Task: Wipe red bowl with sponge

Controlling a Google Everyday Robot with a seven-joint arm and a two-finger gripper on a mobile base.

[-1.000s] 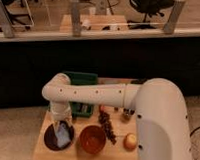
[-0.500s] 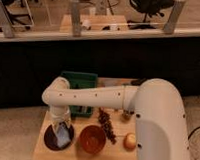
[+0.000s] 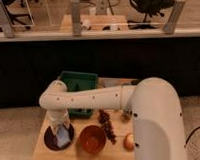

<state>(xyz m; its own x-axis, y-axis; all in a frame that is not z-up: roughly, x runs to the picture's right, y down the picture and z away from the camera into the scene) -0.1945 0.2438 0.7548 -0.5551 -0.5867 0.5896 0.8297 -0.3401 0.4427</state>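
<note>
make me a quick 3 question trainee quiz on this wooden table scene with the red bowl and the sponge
1. True or false: the sponge lies inside the red bowl.
2. Over which item is the claw? A) the green bin B) the dark plate C) the red bowl
3. Fill in: beside the bowl, toward the table's right edge, sits a pale yellowish ____ object.

Key: 1 false, it is on the dark plate. 2 B. 3 round.

Dim, soft and blurry throughout, with brighter light behind the glass and dark shadow below it.
</note>
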